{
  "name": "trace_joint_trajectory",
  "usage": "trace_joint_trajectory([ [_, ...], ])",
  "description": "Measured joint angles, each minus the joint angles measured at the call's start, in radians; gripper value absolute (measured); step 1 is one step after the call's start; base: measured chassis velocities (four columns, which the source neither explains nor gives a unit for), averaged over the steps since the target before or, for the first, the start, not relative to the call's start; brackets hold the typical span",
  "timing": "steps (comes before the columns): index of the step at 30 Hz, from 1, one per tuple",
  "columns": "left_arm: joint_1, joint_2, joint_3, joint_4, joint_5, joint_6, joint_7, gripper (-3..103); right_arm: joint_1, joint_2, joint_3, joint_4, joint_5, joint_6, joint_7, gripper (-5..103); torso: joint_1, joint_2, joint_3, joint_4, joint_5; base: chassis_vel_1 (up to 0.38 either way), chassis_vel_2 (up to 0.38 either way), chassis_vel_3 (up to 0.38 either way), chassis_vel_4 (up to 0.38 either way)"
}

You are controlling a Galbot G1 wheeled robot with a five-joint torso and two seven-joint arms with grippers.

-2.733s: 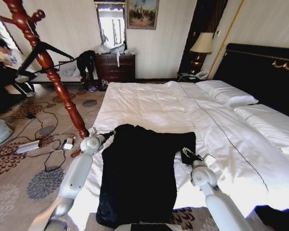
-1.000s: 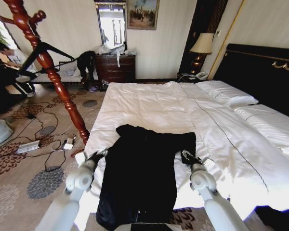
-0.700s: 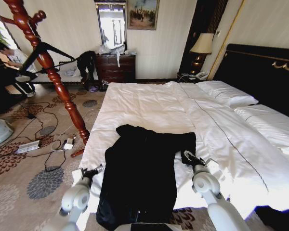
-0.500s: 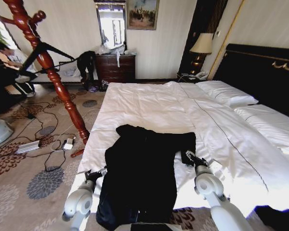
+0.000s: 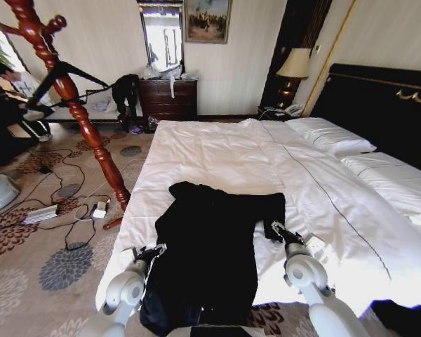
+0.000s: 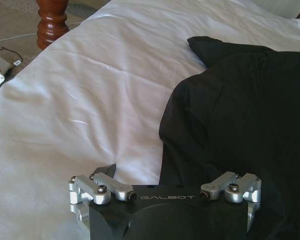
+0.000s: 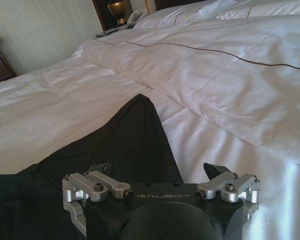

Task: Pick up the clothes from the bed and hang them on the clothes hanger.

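The long black coat of soft cloth (image 5: 207, 256) lies spread flat on the white duvet of the wide bed (image 5: 217, 151), close to the near edge, its hem toward the robot and its shoulders toward the far side of the bed. Neither gripper holds it.

The left gripper (image 5: 150, 252) sits low at the coat's left edge, about halfway down its length. In the left wrist view its fingers (image 6: 104, 171) stand apart, one over bare duvet and the other over black cloth. The right gripper (image 5: 281, 232) rests at the coat's right shoulder corner; in the right wrist view its jaws are likewise spread, straddling the pointed fold of dark cloth (image 7: 140, 135) and the white sheet beside it.

The black wide-shouldered coat hanger (image 5: 69, 74) hangs well apart on the turned red-brown wooden coat stand (image 5: 70, 95) on the carpet to the left.

Several risks look likely. Closing where they are, the fingers could pinch duvet along with coat, dragging bedding upward. The grips sit at uneven points, so the lifted coat could hang lopsided and slide out of one side. The slippery cloth may also escape a shallow pinch, and its long hem could trail over the cables (image 5: 70, 196) on the floor.
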Motion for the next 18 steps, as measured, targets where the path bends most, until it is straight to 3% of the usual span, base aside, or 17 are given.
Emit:
trace_joint_trajectory([
  [4,-0.004,-0.014,0.002,0.003,-0.006,-0.01,0.006,97,0.003,0.0,-0.001,-0.003,0.002,0.0,0.001,100,0.0,0.0,0.0,0.0001,0.0,0.0,0.0,0.0,0.0],
  [6,-0.01,-0.034,0.006,0.006,-0.018,-0.021,0.014,87,0.007,0.0,-0.004,-0.008,0.005,0.0,0.002,100,0.0,0.0,0.0,0.0,0.0,0.0,0.0,0.0,0.0],
  [7,-0.01,-0.034,0.006,0.006,-0.018,-0.021,0.014,87,0.007,0.0,-0.004,-0.008,0.005,0.0,0.002,100,0.0,0.0,0.0,0.0,0.0,0.0,0.0,0.0,0.0],
  [11,-0.019,-0.05,0.011,0.015,-0.032,-0.025,0.019,65,0.013,-0.002,-0.007,-0.012,0.011,-0.001,0.004,100,0.0,0.0,0.0,0.0,-0.0002,0.0,0.0,0.0,0.0],
  [13,-0.019,-0.051,0.011,0.015,-0.032,-0.026,0.019,65,0.013,-0.002,-0.008,-0.014,0.012,-0.001,0.004,100,0.0,0.0,0.0,0.0,-0.0001,0.0,0.0,0.0,0.0],
  [16,-0.015,-0.049,0.011,0.015,-0.029,-0.033,0.021,48,0.014,0.002,-0.009,-0.019,0.013,-0.002,0.007,100,0.0,0.0,0.0,0.0,-0.0002,0.0,0.0,0.0,0.0],
  [18,-0.014,-0.048,0.01,0.015,-0.027,-0.037,0.022,43,0.015,0.004,-0.01,-0.02,0.013,-0.002,0.007,100,0.0,0.0,0.0,0.0,-0.0001,0.0,0.0,0.0,0.0],
])
